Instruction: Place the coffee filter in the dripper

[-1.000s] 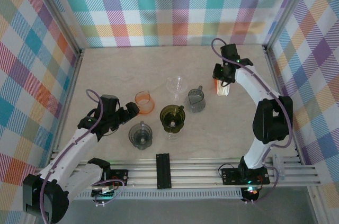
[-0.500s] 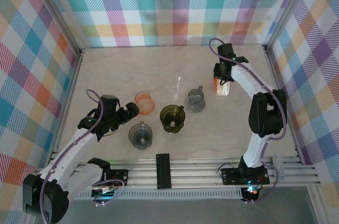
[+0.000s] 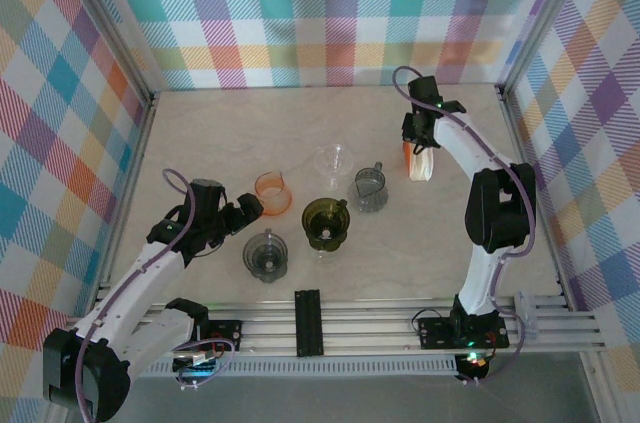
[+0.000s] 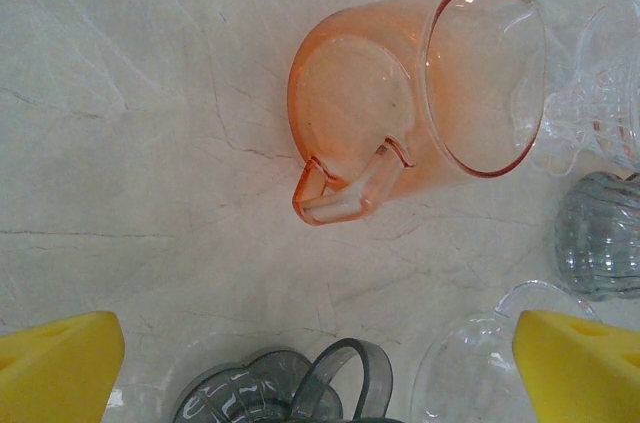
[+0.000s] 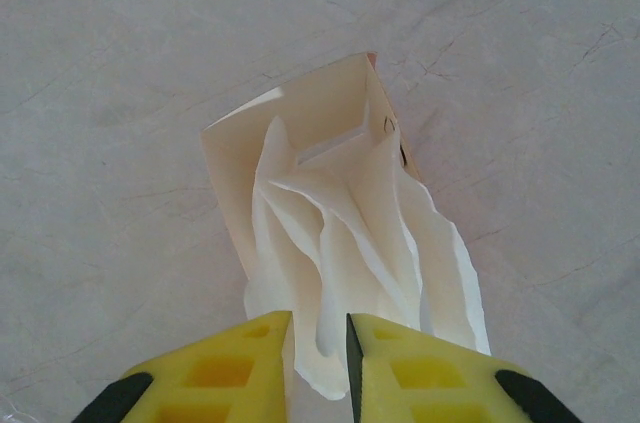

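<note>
About to pinch the white pleated paper coffee filter by its near edge, my right claw shows its yellow fingers almost together, with little more than the paper between them. The filter stands among other sheets in a cream cardboard box, at about two o'clock on the pale marbled table, and is not yet out of the box. The olive-green translucent dripper, which I take to be the target, sits near the table's centre. It lies off at eight o'clock from the box, well apart, with no paper in it that I can see. My left claw hangs at eight o'clock on the table, spread wide and holding nothing, just beside an orange translucent pitcher. By my reckoning the grasp is not yet made, and closing on, lifting, carrying across and seating the filter are all left.
</note>
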Controlling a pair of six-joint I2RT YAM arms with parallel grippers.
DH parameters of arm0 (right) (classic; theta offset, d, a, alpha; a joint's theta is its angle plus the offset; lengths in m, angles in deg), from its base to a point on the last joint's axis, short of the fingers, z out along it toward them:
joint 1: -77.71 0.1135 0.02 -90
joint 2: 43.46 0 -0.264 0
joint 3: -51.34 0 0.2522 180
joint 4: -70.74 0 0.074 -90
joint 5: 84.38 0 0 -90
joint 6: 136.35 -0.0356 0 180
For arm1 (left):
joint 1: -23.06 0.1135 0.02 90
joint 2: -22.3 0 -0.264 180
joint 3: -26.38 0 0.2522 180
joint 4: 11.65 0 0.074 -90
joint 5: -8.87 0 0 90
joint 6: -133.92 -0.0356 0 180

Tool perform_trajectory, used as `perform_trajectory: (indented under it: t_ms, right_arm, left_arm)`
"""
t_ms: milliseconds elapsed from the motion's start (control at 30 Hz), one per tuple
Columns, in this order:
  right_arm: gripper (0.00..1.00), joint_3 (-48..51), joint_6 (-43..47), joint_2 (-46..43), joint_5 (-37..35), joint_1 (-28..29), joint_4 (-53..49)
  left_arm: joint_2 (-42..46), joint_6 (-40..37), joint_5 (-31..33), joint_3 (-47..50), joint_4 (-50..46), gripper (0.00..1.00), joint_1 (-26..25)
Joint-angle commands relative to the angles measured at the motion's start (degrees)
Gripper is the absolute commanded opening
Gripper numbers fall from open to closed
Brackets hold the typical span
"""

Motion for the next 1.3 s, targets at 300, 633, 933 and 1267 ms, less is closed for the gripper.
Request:
perform_trajectory:
  t_ms: [300, 633, 933, 1267]
  right_arm:
    - [0.17, -2.0, 0.9, 1.4, -1.3, 0.4, -1.2]
    - [0.0, -2.0, 1.6, 1.1, -1.7, 0.4, -1.4]
    - [0.0, -0.8, 2.9, -3.2, -1.4, 0.6, -1.0]
    - [0.0, 0.1, 3.0, -6.4, -0.2, 0.7, -1.0]
  left_arm:
    - [-0.6, -0.9, 0.2, 0.8, 0.5, 1.0, 0.3]
    - [-0.9, -0.8, 0.1, 0.9, 0.5, 1.0, 0.3]
    - [-0.7, -0.7, 0.1, 0.8, 0.5, 1.0, 0.4]
    - [-0.8, -0.5, -0.2, 0.9, 0.6, 1.0, 0.4]
